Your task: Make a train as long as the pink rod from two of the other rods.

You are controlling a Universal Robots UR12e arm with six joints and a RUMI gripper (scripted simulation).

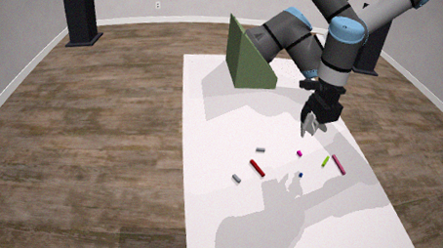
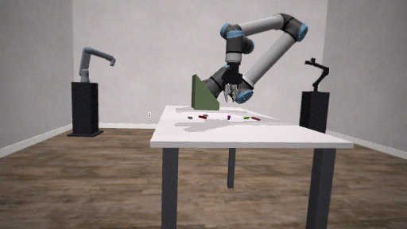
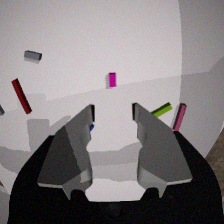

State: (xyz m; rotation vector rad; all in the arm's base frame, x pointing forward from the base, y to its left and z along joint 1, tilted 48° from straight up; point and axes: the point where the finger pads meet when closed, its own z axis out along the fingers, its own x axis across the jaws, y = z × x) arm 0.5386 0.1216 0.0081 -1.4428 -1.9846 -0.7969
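My gripper (image 1: 314, 131) (image 2: 230, 101) (image 3: 113, 105) is open and empty, high above the table. The magenta rod (image 1: 300, 153) (image 3: 112, 79) lies flat, just ahead of the fingertips in the wrist view. The pink rod (image 1: 338, 164) (image 3: 180, 117) lies at the right. The lime rod (image 1: 325, 162) (image 3: 162, 110) lies apart beside it, angled to it. The red rod (image 1: 257, 168) (image 3: 21, 96) lies at the left. One grey rod (image 1: 261, 149) (image 3: 33, 55) lies behind it, another grey rod (image 1: 236, 178) (image 3: 1, 110) to its left. No rods touch.
The small blue rod (image 1: 300, 175) (image 3: 91, 128) lies in front of the magenta one in the top view, partly hidden by a finger in the wrist view. A green wedge-shaped panel (image 1: 249, 65) (image 2: 204, 96) stands at the back of the white table (image 1: 208, 227) (image 2: 246, 137).
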